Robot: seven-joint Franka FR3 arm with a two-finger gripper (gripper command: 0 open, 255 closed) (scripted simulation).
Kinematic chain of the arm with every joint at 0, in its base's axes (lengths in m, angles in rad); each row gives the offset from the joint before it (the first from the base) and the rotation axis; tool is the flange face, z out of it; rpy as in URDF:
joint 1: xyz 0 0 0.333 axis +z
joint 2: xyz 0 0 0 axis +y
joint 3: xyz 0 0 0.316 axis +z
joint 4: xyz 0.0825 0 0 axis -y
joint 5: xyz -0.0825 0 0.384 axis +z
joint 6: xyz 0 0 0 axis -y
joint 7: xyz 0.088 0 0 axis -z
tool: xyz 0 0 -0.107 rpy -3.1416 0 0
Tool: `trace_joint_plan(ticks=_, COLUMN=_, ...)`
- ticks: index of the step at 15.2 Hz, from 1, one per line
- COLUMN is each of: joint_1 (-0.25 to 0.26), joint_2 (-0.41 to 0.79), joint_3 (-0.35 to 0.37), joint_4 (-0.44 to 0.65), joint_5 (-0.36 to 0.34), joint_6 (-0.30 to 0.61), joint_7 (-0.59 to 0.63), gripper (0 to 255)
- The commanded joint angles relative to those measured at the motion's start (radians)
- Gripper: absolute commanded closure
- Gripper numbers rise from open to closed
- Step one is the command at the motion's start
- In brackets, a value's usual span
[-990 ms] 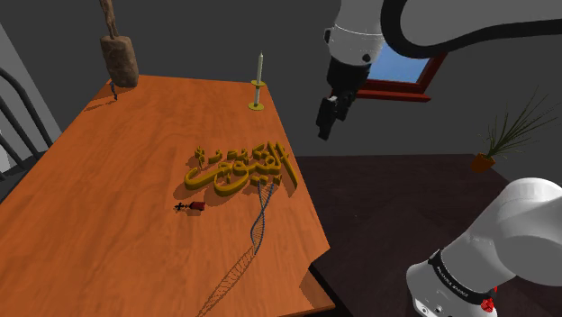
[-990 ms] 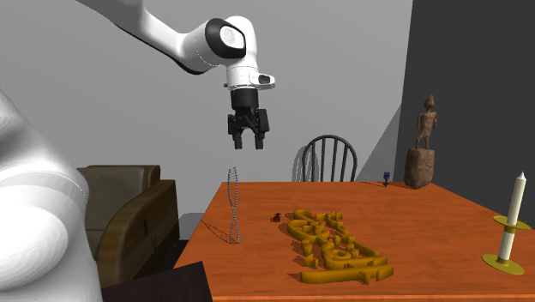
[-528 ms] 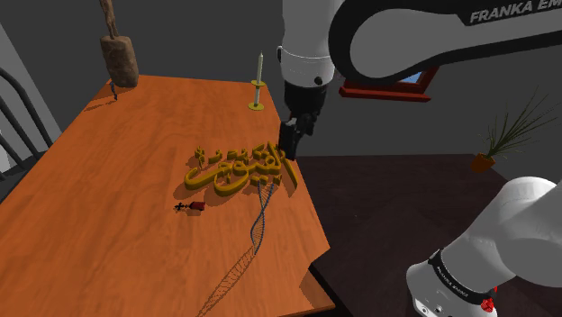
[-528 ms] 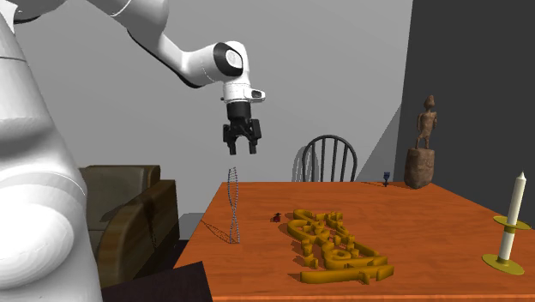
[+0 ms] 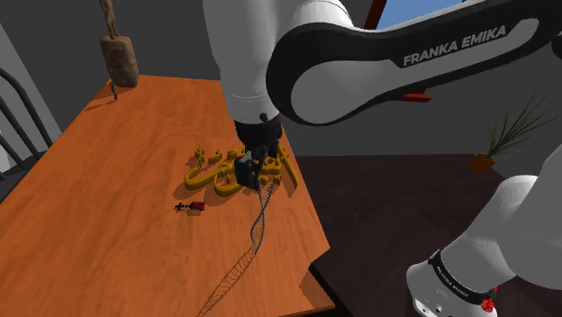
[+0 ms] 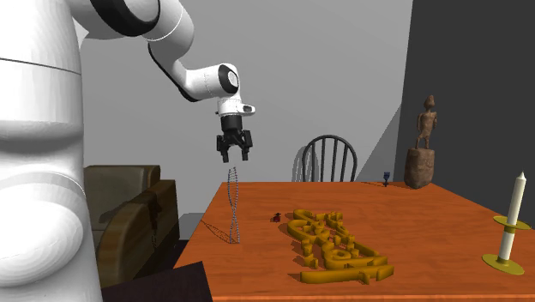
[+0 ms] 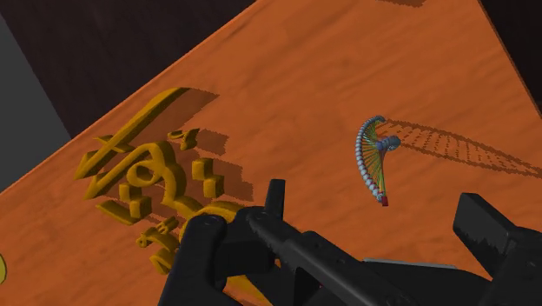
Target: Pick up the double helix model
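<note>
Black gripper (image 6: 233, 158) with fingers spread, clasping nothing, pointing down just above the top of the helix model (image 6: 233, 206). Stands upright near the table (image 6: 429, 225) edge closest to the brown sofa (image 6: 129, 214), not touching the fingers. Near it, a small red thing (image 6: 277, 215), then gold lettering (image 6: 336, 247) lying flat. Well apart, a white candle (image 6: 513, 214) on a holder, a brown statue (image 6: 421, 146) at the far corner, a dark chair (image 6: 326, 160) behind the table.
</note>
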Motion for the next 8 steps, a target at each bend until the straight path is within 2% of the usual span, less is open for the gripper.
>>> trace_joint_plan(ticks=1, joint_1=0.009, joint_2=0.032, joint_3=0.004, joint_4=0.010, joint_5=-0.018, joint_6=0.012, joint_7=0.016, gripper=0)
trace_joint_plan(ticks=8, joint_1=0.012, joint_2=0.060, joint_3=0.001, joint_4=-0.035, joint_5=-0.037, joint_6=0.078, joint_7=0.037, gripper=0)
